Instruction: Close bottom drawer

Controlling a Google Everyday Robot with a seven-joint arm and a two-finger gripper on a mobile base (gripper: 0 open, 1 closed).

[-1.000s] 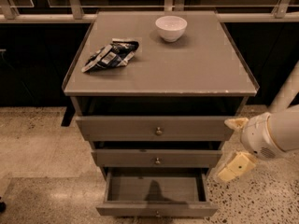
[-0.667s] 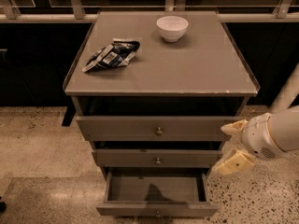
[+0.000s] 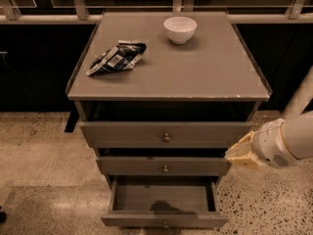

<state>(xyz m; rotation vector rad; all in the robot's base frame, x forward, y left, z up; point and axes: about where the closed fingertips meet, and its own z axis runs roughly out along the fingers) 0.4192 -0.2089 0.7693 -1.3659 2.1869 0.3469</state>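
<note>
The bottom drawer is the lowest of three grey-brown drawers. It stands pulled out towards me, and its inside looks empty apart from a shadow. Its small knob sits at the lower edge of the view. My gripper, cream-coloured on a white arm, hangs at the right of the cabinet. It is level with the right end of the middle drawer and above the bottom drawer's right front corner. It holds nothing that I can see.
The top drawer juts out a little over the middle one. On the cabinet top lie a white bowl and a crumpled chip bag. Speckled floor lies on both sides; dark glass railing stands behind.
My gripper has drawn its fingers closer together beside the cabinet's right side, and its two cream tips now show as one shape. The drawers have not moved.
</note>
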